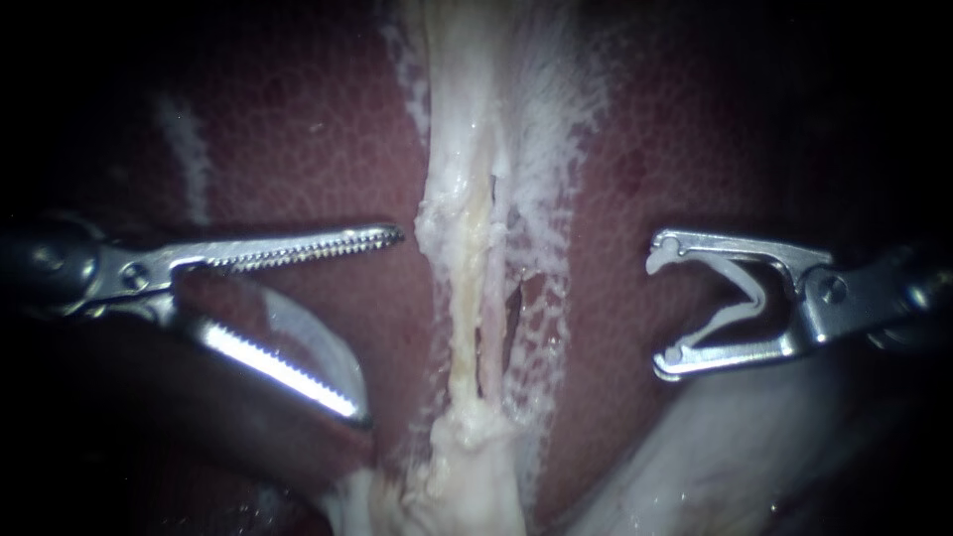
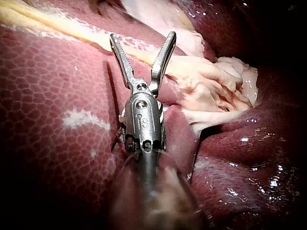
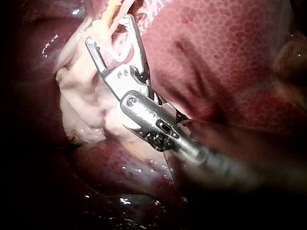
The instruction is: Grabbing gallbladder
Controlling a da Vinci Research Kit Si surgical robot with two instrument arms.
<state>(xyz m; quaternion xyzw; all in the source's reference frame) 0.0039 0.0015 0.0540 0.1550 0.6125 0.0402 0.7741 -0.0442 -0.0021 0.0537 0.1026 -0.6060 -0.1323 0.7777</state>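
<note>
My left instrument (image 1: 377,324) has its toothed jaws spread wide, holding nothing. The gallbladder (image 1: 475,467), as I read that pale mass, sits just ahead of the upper jaw, untouched. My right instrument (image 1: 662,308) carries an open clip (image 1: 740,298) between its jaws. If I close too early, I could bite the thin strand (image 1: 467,298) or the liver (image 1: 298,129) and tear it.

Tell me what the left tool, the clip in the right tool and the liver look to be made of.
The left tool: polished metal, probably steel; bright glints along its toothed open jaws. The clip, seated in the right tool: matte white, likely plastic; no metallic shine. The liver: soft wet tissue, dark red, finely mottled, glossy.
</note>
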